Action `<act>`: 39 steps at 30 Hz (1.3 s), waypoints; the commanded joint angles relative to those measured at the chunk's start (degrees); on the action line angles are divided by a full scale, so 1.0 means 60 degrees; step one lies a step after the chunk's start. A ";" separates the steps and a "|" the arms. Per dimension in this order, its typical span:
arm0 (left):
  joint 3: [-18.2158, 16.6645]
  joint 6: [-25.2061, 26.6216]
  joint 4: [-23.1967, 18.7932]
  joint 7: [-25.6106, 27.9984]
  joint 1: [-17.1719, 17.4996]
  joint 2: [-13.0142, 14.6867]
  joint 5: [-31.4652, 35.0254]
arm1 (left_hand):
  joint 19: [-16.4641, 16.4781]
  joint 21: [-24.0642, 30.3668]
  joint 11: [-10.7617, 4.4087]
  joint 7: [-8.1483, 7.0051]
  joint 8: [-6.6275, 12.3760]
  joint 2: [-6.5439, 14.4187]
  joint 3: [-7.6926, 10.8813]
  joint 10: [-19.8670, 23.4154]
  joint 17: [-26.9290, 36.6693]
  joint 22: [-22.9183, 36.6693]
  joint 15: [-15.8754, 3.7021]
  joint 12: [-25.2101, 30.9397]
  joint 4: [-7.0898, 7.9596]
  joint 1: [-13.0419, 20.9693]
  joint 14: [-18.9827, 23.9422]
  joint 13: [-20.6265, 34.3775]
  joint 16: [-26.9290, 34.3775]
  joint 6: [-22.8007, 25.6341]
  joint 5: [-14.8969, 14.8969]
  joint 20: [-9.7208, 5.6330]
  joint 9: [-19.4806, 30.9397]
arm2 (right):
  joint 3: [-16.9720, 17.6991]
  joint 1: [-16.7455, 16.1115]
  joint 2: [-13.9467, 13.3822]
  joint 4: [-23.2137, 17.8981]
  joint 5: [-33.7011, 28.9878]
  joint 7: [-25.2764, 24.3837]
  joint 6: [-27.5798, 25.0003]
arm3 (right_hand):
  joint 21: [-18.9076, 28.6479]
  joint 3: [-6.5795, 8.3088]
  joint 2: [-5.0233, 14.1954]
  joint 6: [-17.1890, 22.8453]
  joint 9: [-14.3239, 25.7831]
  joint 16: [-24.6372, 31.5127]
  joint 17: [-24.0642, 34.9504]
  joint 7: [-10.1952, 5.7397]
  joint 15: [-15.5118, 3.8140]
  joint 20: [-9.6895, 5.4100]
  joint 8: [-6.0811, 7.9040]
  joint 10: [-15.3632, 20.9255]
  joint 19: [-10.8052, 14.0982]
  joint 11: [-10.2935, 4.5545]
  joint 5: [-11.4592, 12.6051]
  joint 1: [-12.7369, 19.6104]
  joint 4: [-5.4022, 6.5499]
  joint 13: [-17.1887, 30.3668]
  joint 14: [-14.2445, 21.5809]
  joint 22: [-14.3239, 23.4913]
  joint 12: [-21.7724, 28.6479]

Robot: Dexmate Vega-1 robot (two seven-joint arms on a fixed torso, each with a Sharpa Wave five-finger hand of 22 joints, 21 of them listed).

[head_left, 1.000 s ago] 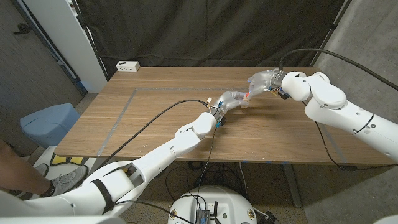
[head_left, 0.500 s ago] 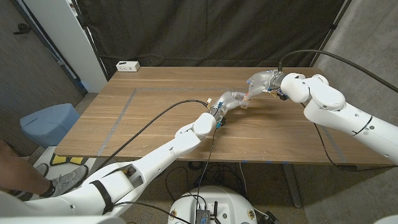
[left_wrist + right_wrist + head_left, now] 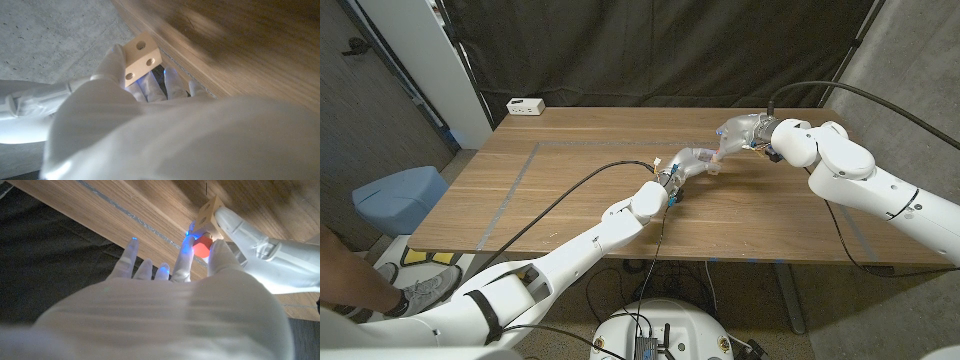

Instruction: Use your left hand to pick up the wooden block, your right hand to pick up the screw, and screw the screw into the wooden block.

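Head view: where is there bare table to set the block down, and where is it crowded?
Bare wood lies left of the left hand, toward the white box at the far corner, and along the near edge. It is crowded where both hands meet over the wooden block, beside the right hand.

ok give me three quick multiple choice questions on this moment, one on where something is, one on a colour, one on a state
1. Where does the white power strip lie?
A. far left corner of the table
B. near right corner
C. on the floor

2. What colour is the screw's head?
A. green
B. red
C. black

3. What is the left hand doing with the wooden block?
A. holding it
B. hovering apart from it
C. pressing it flat on the table

Answers: 1 A, the head view shows it at the table's far left corner. 2 B, the right hand's fingers pinch a red head. 3 A, its fingers grip the block.
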 commanded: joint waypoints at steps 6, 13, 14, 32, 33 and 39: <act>-0.0035 -0.0050 0.0013 -0.0010 0.0007 0.0036 -0.0026 | -0.0003 0.0064 -0.0023 0.0405 0.0032 0.0742 0.0943 0.0074 0.0018 0.0045 -0.0546 0.0647 0.0831 -0.0594 0.0063 0.1010 0.0065 0.0405 0.0036 0.0095 0.0059 | -0.0223 0.0203 0.0195 0.0080 -0.0304 0.0127 -0.0091 | 0.0051 0.0045 0.0178 0.0449 -0.0038 0.0078 0.0064 -0.0022 -0.0043 -0.0089 0.0185 0.0294 0.0115 -0.0081 -0.0038 -0.0072 0.0129 0.0009 0.0185 0.0028 0.0060; -0.0051 -0.0051 -0.0003 -0.0015 0.0034 0.0062 -0.0042 | -0.0003 0.0064 -0.0019 0.0392 0.0041 0.0744 0.0946 0.0079 0.0021 0.0045 -0.0535 0.0650 0.0832 -0.0605 0.0057 0.1011 0.0068 0.0429 0.0033 0.0095 0.0059 | -0.0351 0.0263 0.0307 0.0116 -0.0548 0.0210 -0.0226 | 0.0061 0.0021 0.0277 0.0783 -0.0094 0.0121 0.0072 0.0023 -0.0078 -0.0141 0.0280 0.0497 0.0198 -0.0092 -0.0051 -0.0216 0.0212 0.0001 0.0339 0.0027 0.0075; -0.0051 -0.0049 -0.0004 -0.0015 0.0034 0.0062 -0.0042 | -0.0002 0.0064 -0.0015 0.0399 0.0040 0.0740 0.0948 0.0090 0.0018 0.0045 -0.0535 0.0654 0.0830 -0.0606 0.0062 0.1010 0.0068 0.0426 0.0034 0.0096 0.0059 | -0.0347 0.0261 0.0309 0.0117 -0.0549 0.0211 -0.0222 | 0.0059 0.0015 0.0292 0.0840 -0.0102 0.0120 0.0073 0.0036 -0.0080 -0.0153 0.0296 0.0523 0.0201 -0.0072 -0.0053 -0.0242 0.0226 -0.0001 0.0344 0.0027 0.0076; -0.0052 -0.0031 0.0001 0.0002 0.0044 0.0061 -0.0037 | -0.0004 0.0063 -0.0015 0.0393 0.0042 0.0747 0.0972 0.0096 0.0018 0.0045 -0.0548 0.0657 0.0820 -0.0616 0.0058 0.1006 0.0072 0.0437 0.0030 0.0082 0.0059 | -0.0448 0.0239 0.0505 0.0211 -0.0900 0.0172 -0.0373 | 0.0038 -0.0035 0.0448 0.1866 -0.0273 0.0128 0.0057 0.0017 -0.0197 -0.0190 0.0567 0.0964 0.0260 -0.0183 -0.0050 -0.0491 0.0289 -0.0026 0.0537 0.0026 0.0085; -0.0052 -0.0035 0.0006 0.0006 0.0045 0.0059 -0.0036 | -0.0004 0.0063 -0.0017 0.0396 0.0040 0.0753 0.0972 0.0093 0.0020 0.0045 -0.0548 0.0656 0.0827 -0.0622 0.0056 0.1006 0.0073 0.0432 0.0030 0.0091 0.0059 | -0.0454 0.0241 0.0516 0.0220 -0.0910 0.0165 -0.0370 | 0.0037 -0.0035 0.0457 0.1906 -0.0283 0.0131 0.0056 0.0033 -0.0199 -0.0194 0.0575 0.0982 0.0263 -0.0191 -0.0050 -0.0501 0.0291 -0.0027 0.0551 0.0026 0.0084; -0.0052 -0.0011 -0.0026 0.0019 0.0060 0.0067 -0.0031 | -0.0006 0.0063 -0.0012 0.0422 0.0044 0.0750 0.0981 0.0099 0.0016 0.0045 -0.0547 0.0658 0.0829 -0.0635 0.0064 0.1005 0.0073 0.0446 0.0029 0.0091 0.0059 | -0.0483 0.0229 0.0607 0.0276 -0.0974 0.0093 -0.0417 | 0.0041 -0.0047 0.0531 0.2285 -0.0363 0.0152 0.0053 0.0081 -0.0229 -0.0238 0.0652 0.1183 0.0310 -0.0230 -0.0054 -0.0595 0.0310 -0.0037 0.0681 0.0026 0.0092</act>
